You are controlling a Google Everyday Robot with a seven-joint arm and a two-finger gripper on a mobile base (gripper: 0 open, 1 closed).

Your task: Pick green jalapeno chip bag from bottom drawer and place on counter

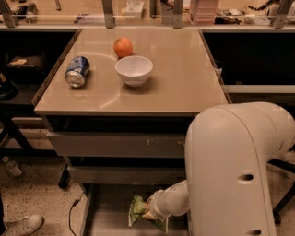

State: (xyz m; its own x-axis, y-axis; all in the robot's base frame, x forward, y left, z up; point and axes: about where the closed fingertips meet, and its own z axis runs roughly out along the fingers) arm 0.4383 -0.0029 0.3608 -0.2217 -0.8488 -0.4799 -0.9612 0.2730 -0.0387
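Observation:
The green jalapeno chip bag (137, 206) stands crumpled over the open bottom drawer (105, 217), a flat grey tray pulled out at the foot of the drawer unit. My gripper (148, 213) reaches into the drawer from the right and is shut on the bag's right side. My big white arm (230, 170) fills the lower right and hides the drawer's right part. The beige counter (179, 73) tops the unit above.
On the counter lie a blue can (77, 71) on its side, a white bowl (133, 70) and an orange (122, 47). Two closed grey drawer fronts (115, 144) sit above the open one. A cluttered shelf with metal posts (138, 14) runs behind. A shoe (23, 225) is at lower left.

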